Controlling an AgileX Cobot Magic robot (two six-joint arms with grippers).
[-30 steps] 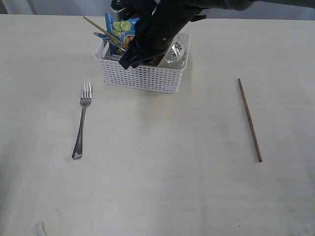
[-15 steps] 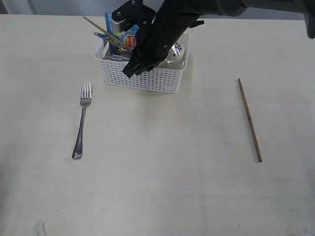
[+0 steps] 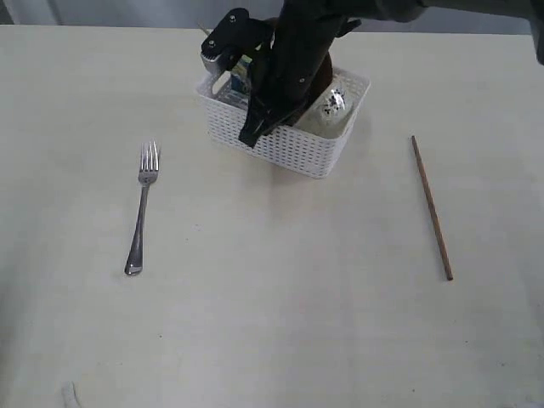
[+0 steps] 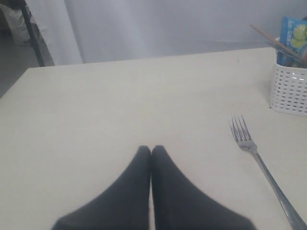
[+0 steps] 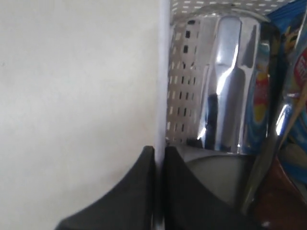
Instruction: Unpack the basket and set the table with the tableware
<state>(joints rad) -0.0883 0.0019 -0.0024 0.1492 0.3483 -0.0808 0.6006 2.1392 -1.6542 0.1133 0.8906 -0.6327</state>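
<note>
Pinching the basket [image 3: 297, 150] wall, the right jaws were clenched; the left jaws hung clenched, empty, over the tabletop [image 4: 96, 105].

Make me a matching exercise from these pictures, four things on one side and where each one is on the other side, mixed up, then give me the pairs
Things:
1. fork
2. chopstick
3. steel cup
4. right tool

Places:
A. inside the basket
B. lying on the table, right of the basket in the exterior view
C. shut on the basket's wall
D. lying on the table, left of the basket in the exterior view

Pairs: 1-D, 2-B, 3-A, 4-C
</note>
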